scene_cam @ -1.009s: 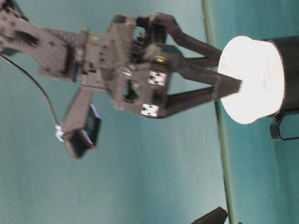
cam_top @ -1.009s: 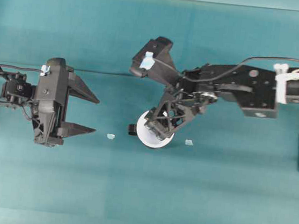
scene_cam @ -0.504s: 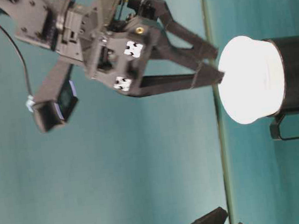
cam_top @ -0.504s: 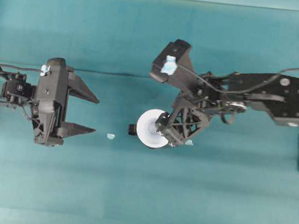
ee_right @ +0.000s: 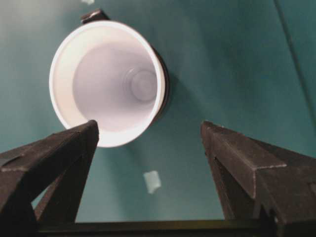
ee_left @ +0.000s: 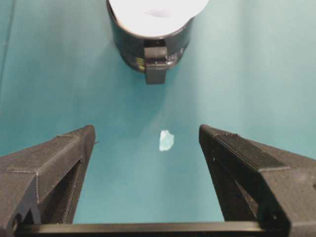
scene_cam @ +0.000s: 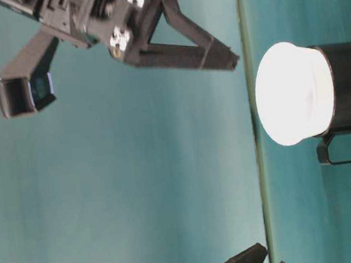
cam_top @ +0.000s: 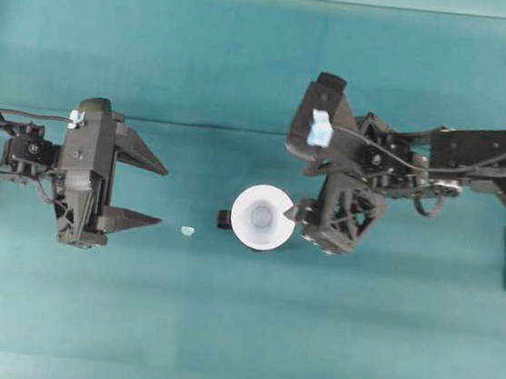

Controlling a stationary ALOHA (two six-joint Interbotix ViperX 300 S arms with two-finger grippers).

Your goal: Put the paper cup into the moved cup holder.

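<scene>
Mostly hidden cup holder (cam_top: 225, 217) beneath seated paper cup (cam_top: 261, 216); both tools (cam_top: 148, 193) (ee_right: 148, 133) wide, empty.

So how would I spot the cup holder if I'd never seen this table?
Look near the middle of the teal table, between the two arms. The cup holder is the glossy black round mug with a small side handle. It is the only dark vessel, and the white paper cup sits inside it.

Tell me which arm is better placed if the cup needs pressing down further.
Right, probably. Its open gripper is beside the paper cup, which already sits in the cup holder. The left gripper, also open, is farther away across the table.
</scene>
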